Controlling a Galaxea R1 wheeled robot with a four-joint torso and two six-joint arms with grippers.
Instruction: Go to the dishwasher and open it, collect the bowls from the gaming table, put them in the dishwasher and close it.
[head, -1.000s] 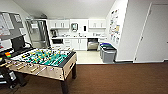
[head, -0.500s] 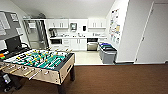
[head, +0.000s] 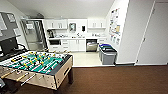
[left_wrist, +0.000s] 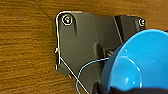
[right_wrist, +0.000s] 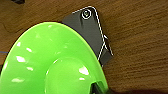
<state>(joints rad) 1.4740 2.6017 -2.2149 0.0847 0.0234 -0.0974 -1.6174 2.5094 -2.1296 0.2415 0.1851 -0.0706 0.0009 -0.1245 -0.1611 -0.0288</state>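
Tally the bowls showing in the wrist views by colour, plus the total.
Blue bowl: 1
Green bowl: 1
Total: 2

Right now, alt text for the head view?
A kitchenette across the room, its stainless dishwasher closed under the white counter. A green-field foosball table fills the near left on brown carpet; grey bins stand by the right wall.
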